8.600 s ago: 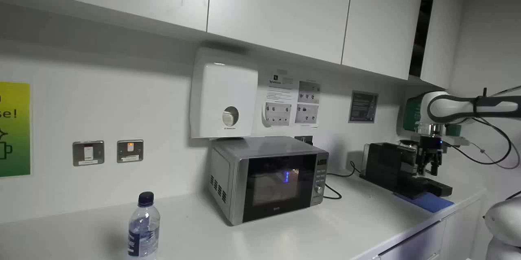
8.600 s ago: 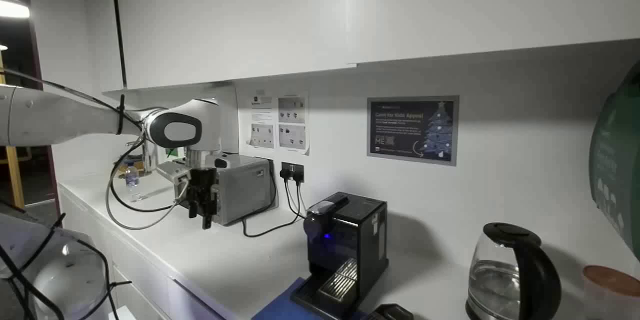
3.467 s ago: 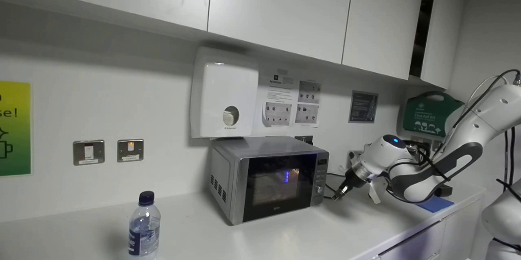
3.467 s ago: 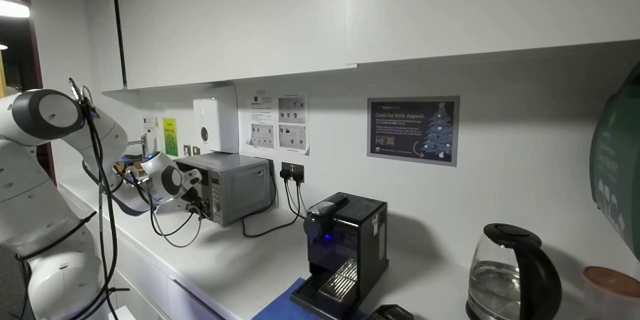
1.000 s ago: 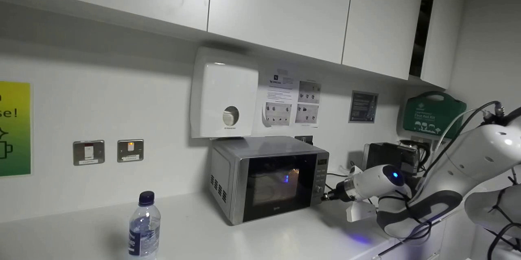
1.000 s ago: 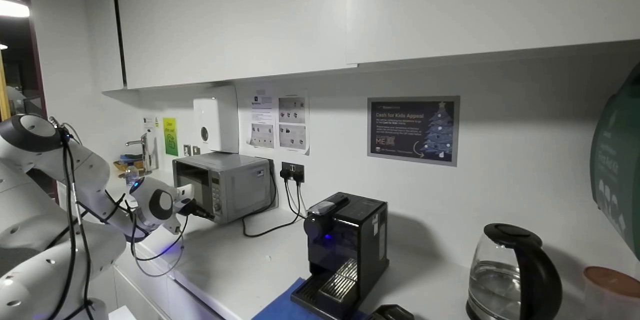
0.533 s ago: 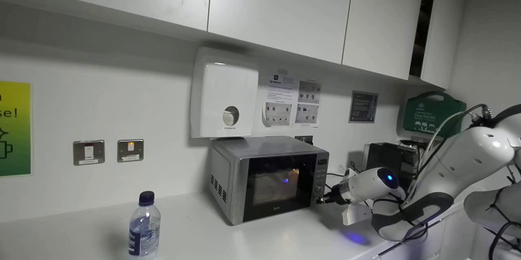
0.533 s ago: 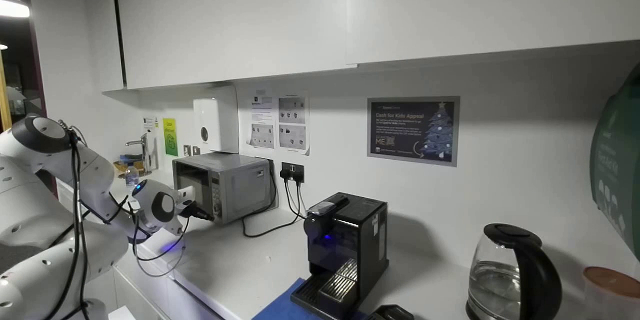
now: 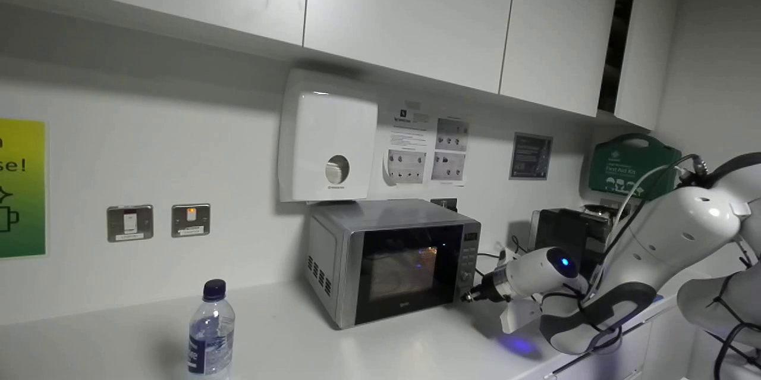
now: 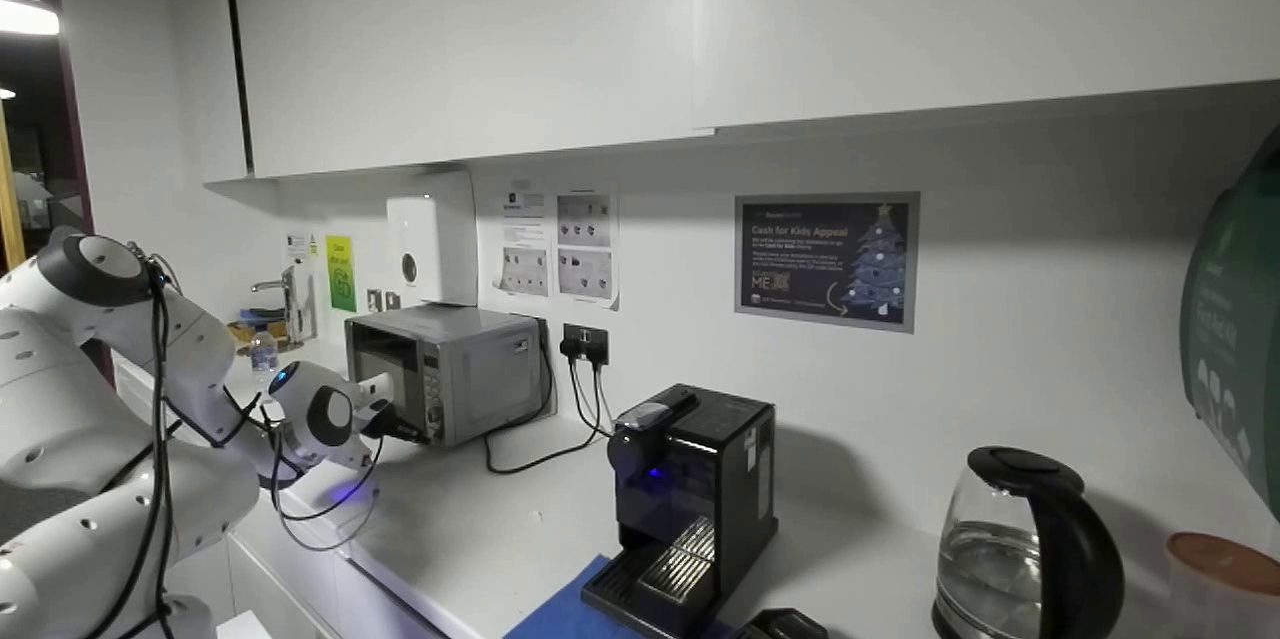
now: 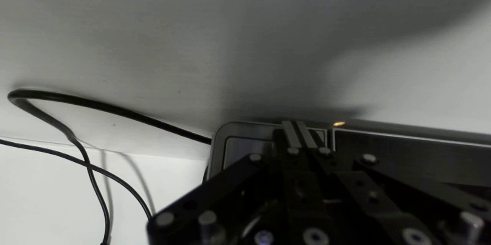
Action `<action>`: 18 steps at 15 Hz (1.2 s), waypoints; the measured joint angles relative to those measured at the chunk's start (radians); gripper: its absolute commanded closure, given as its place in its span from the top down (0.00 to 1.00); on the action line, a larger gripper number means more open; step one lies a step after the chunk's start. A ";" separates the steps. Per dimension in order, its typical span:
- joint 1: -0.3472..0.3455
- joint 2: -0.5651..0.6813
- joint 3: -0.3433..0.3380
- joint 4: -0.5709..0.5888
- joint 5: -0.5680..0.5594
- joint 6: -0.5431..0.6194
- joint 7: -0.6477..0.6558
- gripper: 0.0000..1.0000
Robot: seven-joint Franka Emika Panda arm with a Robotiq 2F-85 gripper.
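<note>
A grey microwave (image 9: 392,213) with a dark glass door (image 9: 410,270) stands on the white counter; the door lies flush with its front. My gripper (image 9: 465,298) points at the lower part of the control panel (image 9: 468,255), below the round knob. In an exterior view the gripper (image 10: 424,437) appears at the bottom corner of the microwave's front. Seen from the wrist, the gripper (image 11: 295,123) has its fingers side by side with nothing held, over the panel's edge beside the door (image 11: 402,157). I cannot tell whether the fingertips touch the panel.
A water bottle (image 9: 211,332) stands on the counter. A black coffee machine (image 10: 695,499) on a blue mat and a glass kettle (image 10: 990,559) are further along. A black cable (image 11: 115,111) lies beside the microwave. Wall cabinets (image 9: 410,17) hang above.
Earlier my gripper hung pointing down, away from the microwave. It has since tilted and come to the control panel, and over the last second shifted slightly lower and towards the door.
</note>
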 measured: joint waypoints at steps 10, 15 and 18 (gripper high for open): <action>-0.028 -0.006 0.003 0.007 0.003 0.000 -0.171 0.00; -0.028 -0.035 0.007 0.008 0.006 0.009 -0.239 0.00; -0.026 -0.059 0.010 0.006 0.006 0.021 -0.266 0.00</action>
